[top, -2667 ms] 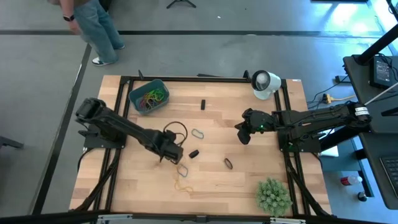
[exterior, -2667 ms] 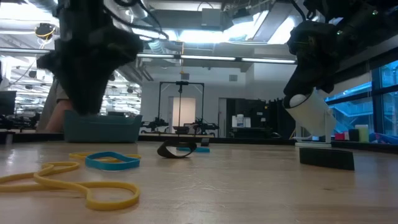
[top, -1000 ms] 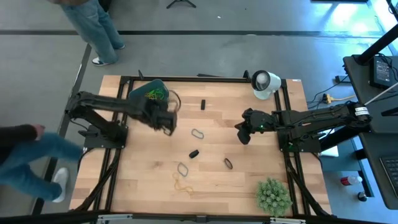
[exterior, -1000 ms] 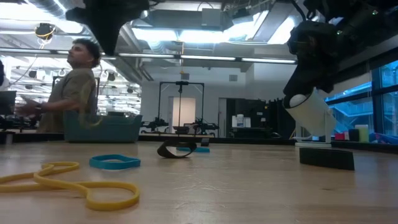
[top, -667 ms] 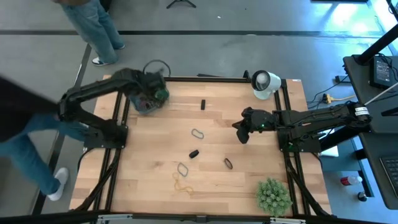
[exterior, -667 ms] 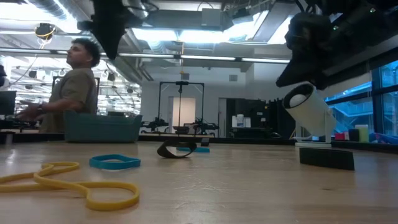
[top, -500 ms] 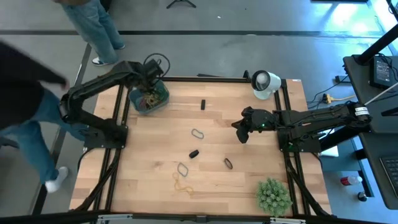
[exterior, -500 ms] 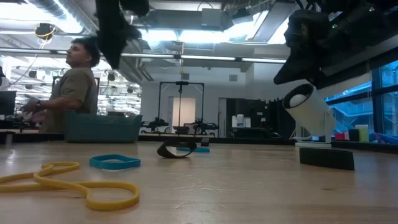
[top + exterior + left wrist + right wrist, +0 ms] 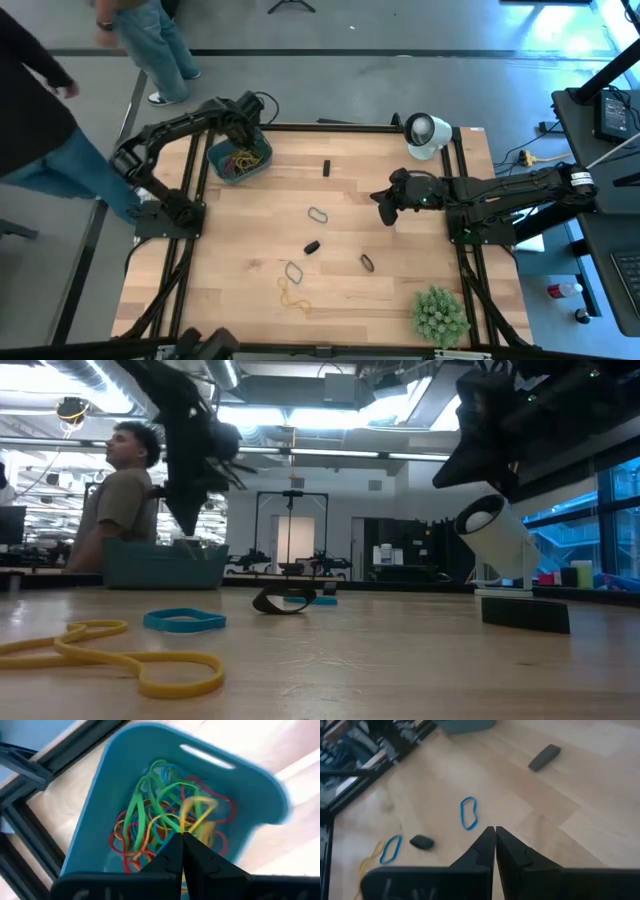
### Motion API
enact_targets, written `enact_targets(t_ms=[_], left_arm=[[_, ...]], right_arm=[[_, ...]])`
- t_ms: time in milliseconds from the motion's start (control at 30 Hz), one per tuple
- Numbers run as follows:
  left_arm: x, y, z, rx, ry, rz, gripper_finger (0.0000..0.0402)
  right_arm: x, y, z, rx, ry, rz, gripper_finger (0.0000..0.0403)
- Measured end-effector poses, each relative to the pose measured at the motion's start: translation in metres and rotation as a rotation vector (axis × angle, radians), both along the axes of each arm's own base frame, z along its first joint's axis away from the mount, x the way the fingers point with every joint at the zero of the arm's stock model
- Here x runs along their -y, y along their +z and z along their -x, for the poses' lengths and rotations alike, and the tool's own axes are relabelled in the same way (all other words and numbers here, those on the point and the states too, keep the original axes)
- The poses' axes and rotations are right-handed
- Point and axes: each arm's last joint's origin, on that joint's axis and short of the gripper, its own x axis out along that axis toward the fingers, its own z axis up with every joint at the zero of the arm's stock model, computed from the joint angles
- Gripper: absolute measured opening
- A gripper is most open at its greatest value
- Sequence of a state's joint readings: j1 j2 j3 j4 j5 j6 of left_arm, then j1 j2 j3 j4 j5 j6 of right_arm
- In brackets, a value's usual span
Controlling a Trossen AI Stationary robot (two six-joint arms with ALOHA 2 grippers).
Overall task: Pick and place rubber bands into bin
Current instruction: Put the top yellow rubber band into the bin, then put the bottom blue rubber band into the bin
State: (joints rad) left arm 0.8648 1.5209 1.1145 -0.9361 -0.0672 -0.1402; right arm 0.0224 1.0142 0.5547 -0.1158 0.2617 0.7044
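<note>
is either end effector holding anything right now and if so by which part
The left one holds a yellow rubber band by its fingertips. The left end effector hangs over the bin with its fingers shut and the yellow rubber band pinched between them. The right end effector is shut and empty above the table.

No readable text, label, brand name, number or sign appears in any of the four views. The bin (image 9: 125, 780) and the rubber bands (image 9: 165, 827) inside it carry no lettering, and the wooden table (image 9: 330, 240) bears no markings. Faint pale marks show along the dark body of each hand at the edge of both wrist views, but they are too blurred to make out.
</note>
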Motion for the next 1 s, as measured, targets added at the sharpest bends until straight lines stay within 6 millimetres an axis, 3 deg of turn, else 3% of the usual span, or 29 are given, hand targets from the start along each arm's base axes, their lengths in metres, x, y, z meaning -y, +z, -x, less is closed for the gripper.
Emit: enact_targets(t_ms=[167, 333, 667, 800, 1000], left_arm=[[-0.012, -0.024, -0.002, -0.065, -0.038, 0.061, 0.0002], [-0.015, -0.034, -0.004, -0.097, -0.101, 0.088, 0.0018], [-0.017, -0.035, -0.006, -0.080, -0.114, 0.087, 0.0122], [-0.015, -0.027, -0.004, -0.069, -0.095, 0.077, 0.0150], [-0.006, 0.011, 0.001, 0.003, -0.019, -0.033, 0.0158]], right_arm=[[0.001, 0.000, 0.000, 0.012, -0.052, -0.017, 0.0019], [0.001, 0.000, 0.000, 0.012, -0.057, -0.021, 0.0019], [0.001, 0.000, 0.000, 0.012, -0.057, -0.021, 0.0019], [0.001, 0.000, 0.000, 0.010, -0.054, -0.016, 0.0019], [0.001, -0.001, 0.001, -0.012, -0.039, 0.006, 0.0019]])
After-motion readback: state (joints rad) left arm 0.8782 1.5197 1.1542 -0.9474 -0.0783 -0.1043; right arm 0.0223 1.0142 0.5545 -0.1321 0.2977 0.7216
